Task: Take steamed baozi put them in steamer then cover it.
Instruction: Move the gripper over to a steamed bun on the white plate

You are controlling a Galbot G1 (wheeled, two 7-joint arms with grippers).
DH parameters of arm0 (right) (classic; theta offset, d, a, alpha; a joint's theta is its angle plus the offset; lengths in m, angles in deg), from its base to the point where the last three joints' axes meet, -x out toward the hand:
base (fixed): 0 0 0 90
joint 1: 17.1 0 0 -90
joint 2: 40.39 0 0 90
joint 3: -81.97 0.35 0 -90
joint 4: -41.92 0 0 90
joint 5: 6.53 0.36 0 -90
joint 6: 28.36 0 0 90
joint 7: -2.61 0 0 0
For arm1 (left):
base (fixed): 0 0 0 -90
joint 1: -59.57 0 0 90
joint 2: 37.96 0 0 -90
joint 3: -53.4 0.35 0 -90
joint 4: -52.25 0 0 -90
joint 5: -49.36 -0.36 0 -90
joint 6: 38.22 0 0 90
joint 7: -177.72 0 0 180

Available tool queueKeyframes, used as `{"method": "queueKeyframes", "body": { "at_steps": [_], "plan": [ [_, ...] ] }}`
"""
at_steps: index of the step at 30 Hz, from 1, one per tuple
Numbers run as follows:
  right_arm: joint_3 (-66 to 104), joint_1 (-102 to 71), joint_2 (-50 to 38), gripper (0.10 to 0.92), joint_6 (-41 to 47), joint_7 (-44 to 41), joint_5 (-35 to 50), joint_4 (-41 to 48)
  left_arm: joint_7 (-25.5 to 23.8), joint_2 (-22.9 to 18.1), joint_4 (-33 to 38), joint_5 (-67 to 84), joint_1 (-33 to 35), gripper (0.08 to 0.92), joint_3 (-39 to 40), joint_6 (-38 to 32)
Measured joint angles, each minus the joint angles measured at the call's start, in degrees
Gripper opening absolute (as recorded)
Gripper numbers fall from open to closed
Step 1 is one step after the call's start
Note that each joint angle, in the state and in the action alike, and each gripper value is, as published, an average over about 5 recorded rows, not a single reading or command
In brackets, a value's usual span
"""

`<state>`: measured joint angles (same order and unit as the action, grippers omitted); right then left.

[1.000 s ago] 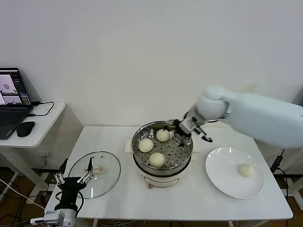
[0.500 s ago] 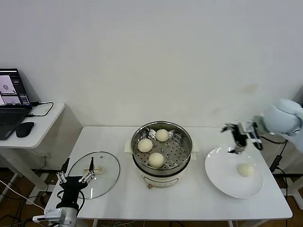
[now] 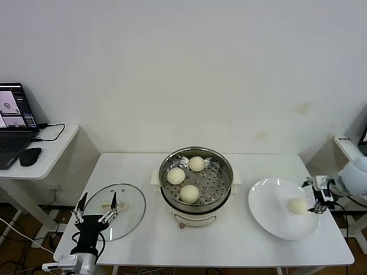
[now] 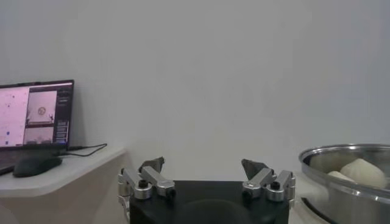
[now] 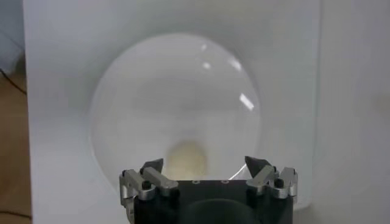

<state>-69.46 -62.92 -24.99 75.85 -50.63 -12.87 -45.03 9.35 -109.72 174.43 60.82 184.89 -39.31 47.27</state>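
Three cream-white baozi lie on the perforated tray of the shiny steamer at the table's middle. A single baozi rests on the white plate to the right; in the right wrist view this baozi shows just ahead of the jaws. My right gripper hovers open at the plate's right edge, close beside that bun, holding nothing; the right gripper faces the plate. The glass cover lies flat on the table's left. My left gripper stands open, empty, at the cover's near-left edge.
A side desk on the far left carries a laptop and a mouse. The steamer's rim with a bun inside shows in the left wrist view. The table's right edge lies just beyond the plate.
My right arm has swung from the steamer's back rim out to the right and down beside the baozi on the plate. The left gripper has stayed almost still near the cover.
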Motion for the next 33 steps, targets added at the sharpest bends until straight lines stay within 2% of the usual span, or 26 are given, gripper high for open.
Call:
{"method": "queueKeyframes", "body": {
  "at_steps": [20,33],
  "plan": [
    [11.28,-10.88,10.39,0.815,-2.85,1.48,-6.41,14.2,0.0,-0.83,-0.18,-0.96,0.11,0.823,0.02,0.25],
    [11.31,-9.24,14.46,0.734,-2.54,1.76,-6.89,18.16,0.04,-0.84,-0.34,-1.01,0.19,0.823,-0.04,0.16]
  ]
}}
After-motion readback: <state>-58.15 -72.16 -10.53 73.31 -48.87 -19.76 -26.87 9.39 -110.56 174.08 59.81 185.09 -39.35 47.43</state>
